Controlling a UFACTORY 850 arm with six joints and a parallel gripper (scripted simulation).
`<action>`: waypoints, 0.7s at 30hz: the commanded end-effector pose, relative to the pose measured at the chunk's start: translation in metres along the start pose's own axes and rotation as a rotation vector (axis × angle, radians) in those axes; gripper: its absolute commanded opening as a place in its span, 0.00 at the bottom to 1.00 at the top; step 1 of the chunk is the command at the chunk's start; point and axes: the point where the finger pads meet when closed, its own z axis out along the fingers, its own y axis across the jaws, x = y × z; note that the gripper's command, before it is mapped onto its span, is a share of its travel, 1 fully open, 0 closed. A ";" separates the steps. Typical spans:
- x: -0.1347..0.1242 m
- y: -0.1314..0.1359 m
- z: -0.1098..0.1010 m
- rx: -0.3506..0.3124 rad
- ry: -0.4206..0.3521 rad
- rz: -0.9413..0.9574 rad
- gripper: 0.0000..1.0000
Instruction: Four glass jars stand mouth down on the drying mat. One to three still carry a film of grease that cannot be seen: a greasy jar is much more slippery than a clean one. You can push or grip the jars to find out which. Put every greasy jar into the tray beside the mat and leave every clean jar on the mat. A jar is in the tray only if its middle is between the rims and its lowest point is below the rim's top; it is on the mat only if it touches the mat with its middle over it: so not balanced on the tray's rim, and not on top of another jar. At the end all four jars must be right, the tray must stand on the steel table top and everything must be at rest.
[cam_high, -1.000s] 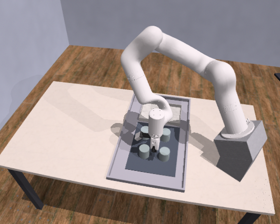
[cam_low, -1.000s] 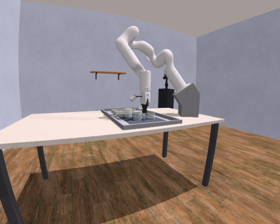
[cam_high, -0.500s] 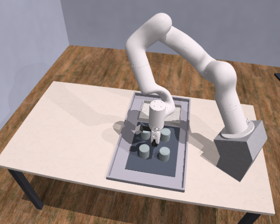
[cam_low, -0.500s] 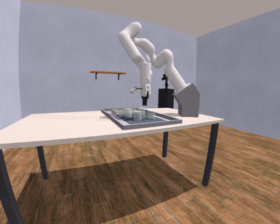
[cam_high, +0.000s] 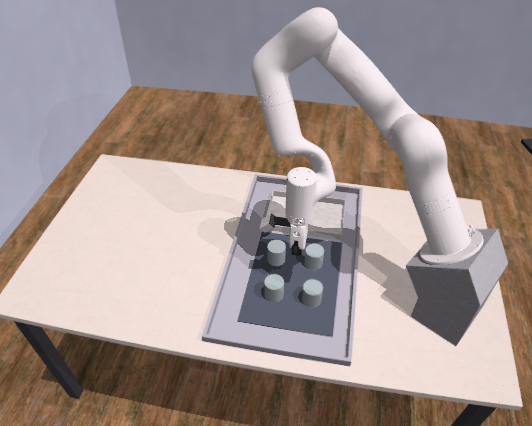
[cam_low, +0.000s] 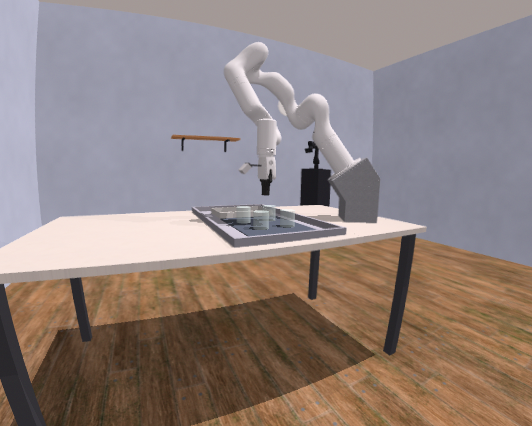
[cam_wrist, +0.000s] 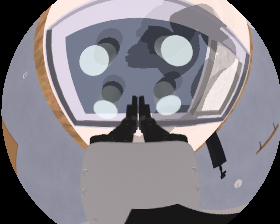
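My gripper (cam_high: 296, 248) (cam_low: 265, 194) (cam_wrist: 138, 103) is shut with nothing between its fingers, raised above the jars, near the back pair. Four pale glass jars stand mouth down on the dark drying mat (cam_high: 285, 320) (cam_wrist: 135, 85). The back left jar (cam_high: 276, 253) (cam_low: 243, 215) (cam_wrist: 176, 50) and back right jar (cam_high: 314, 256) (cam_wrist: 168, 105) are nearer the tray. The front left jar (cam_high: 274, 288) (cam_low: 260, 220) (cam_wrist: 94, 60) and front right jar (cam_high: 312, 293) (cam_low: 287, 218) (cam_wrist: 105, 109) are farther from it. The light tray (cam_high: 327, 212) (cam_wrist: 222, 75) is behind the mat, partly hidden by the arm.
A grey steel top (cam_high: 225, 327) with a raised rim surrounds mat and tray on the pale table (cam_high: 125, 250). The arm's grey base (cam_high: 442, 290) (cam_low: 357, 195) stands at the right. The wrist camera (cam_high: 267, 222) sticks out left of the gripper. No jar shows in the tray's visible part.
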 end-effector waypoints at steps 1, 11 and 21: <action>0.004 0.037 0.000 0.008 0.002 0.000 0.00; 0.006 0.078 0.005 0.008 0.002 0.000 0.00; 0.006 0.077 0.043 0.008 0.002 0.000 0.00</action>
